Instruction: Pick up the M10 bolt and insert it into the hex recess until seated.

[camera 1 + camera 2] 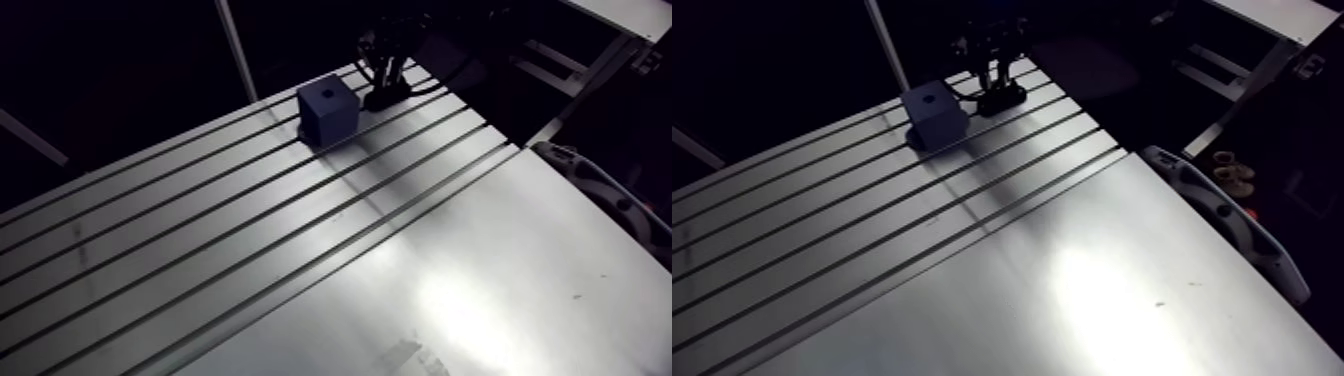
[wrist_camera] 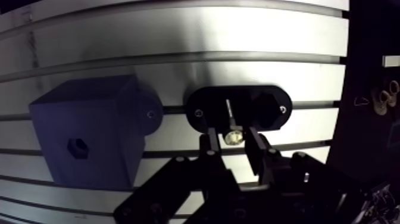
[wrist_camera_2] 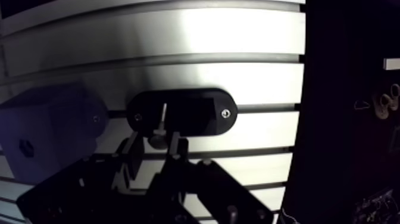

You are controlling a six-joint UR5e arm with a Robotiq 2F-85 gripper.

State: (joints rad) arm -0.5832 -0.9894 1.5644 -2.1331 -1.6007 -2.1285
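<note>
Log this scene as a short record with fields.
block: dark blue cube block, empty hex recess in top
holder: black oval plate beside the block, on slotted aluminium table
bolt: metal bolt in the holder, head between the fingers
gripper: black two-finger gripper, open, straddling bolt head
stage: bolt not yet lifted

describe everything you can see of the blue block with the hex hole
The blue block is a matte, dark blue cube that looks like printed plastic. Its top face has a small hex recess, which is dark and empty. The block stands upright on the slotted table. A rounded foot with a screw sticks out at its base toward the black holder, with a narrow gap between them. The gripper is at that holder and does not touch the block.
</note>
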